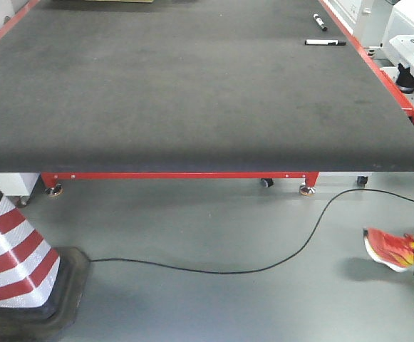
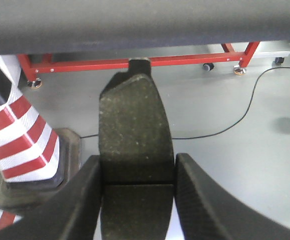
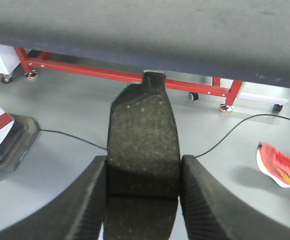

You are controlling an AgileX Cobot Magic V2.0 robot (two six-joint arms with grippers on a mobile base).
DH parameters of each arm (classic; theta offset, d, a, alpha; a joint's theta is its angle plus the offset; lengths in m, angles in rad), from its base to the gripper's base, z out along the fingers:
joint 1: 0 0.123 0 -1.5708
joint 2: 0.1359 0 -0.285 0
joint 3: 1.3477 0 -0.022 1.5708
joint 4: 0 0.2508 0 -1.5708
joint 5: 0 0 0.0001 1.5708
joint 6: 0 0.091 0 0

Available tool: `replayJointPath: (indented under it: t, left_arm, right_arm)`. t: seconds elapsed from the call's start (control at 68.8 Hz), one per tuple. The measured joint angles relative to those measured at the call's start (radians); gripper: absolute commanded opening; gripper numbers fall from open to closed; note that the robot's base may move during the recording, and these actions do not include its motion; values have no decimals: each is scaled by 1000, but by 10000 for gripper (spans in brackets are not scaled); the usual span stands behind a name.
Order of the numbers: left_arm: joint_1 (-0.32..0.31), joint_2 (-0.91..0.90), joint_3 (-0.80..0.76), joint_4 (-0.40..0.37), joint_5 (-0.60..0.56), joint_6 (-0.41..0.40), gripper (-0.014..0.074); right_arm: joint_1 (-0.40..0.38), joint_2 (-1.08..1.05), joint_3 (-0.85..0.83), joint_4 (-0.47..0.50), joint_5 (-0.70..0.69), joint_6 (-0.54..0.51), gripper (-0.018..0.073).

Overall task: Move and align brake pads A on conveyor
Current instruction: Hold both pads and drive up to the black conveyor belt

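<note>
The left gripper [image 2: 137, 167] clamped one brake pad [image 2: 134, 120] and the right gripper [image 3: 144, 165] a second brake pad [image 3: 144, 130], both short of the conveyor [image 1: 192, 92], the pads apparently due next to be carried over it, laid down and aligned.

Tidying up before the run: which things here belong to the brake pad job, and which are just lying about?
Job: brake pad in left gripper, brake pad in right gripper, conveyor belt.
Lying about: two markers, striped cone, cable, red shoe.

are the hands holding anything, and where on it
The left hand clamps the left brake pad by its long edges at the centre groove; the right hand grips the right brake pad likewise.
</note>
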Motion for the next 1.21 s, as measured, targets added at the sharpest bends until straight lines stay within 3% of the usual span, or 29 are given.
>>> replayJointPath:
  t: [1.206]
  left_arm:
    - [0,0,0,0,0,0,-6]
  right_arm:
    - [0,0,0,0,0,0,-5]
